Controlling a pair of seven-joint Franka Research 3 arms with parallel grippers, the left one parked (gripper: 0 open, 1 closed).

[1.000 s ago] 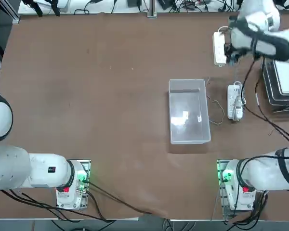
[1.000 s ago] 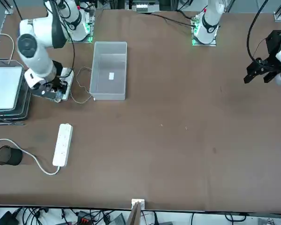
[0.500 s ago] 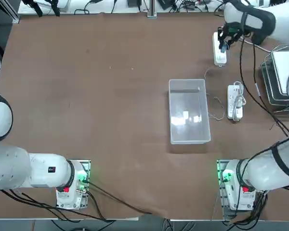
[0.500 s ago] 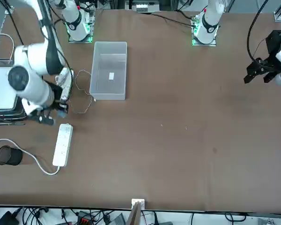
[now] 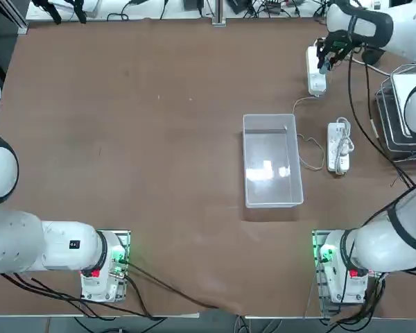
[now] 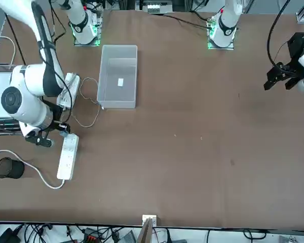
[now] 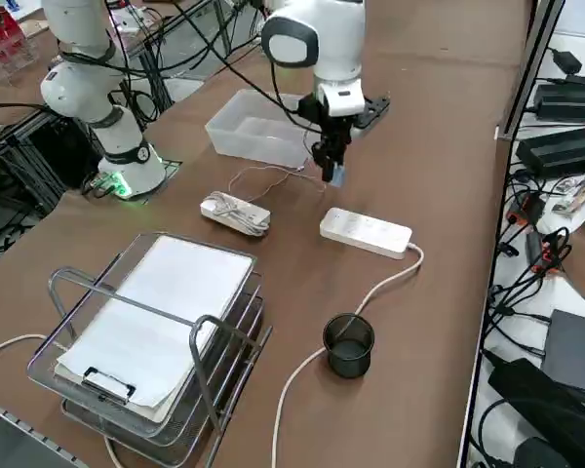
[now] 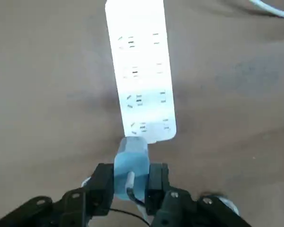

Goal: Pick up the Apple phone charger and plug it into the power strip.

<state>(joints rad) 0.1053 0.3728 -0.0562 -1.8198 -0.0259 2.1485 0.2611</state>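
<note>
We're seeing the right arm reaching far out over its own far right part of the table, wrist bent so the right gripper (image 8: 130, 182) is pointing down. It's clamping the Apple phone charger (image 8: 130, 166) between its fingers, hovering just above the near end of the power strip (image 8: 139, 71), not touching it as far as we can tell.

Counting stuff: we're looking at two white strips, the long slim power strip with its thick lead (image 7: 351, 317) running loose, and a shorter strip (image 7: 234, 214) with a bundled cord lying near the clear plastic bin (image 5: 271, 160). One black cup (image 7: 349, 344), one wire tray (image 7: 136, 385) holding a white sheet.

The charger is looking like a small pale block, a bit bluish in the wrist view, with a thin white cable (image 5: 306, 132) trailing back toward the bin.
</note>
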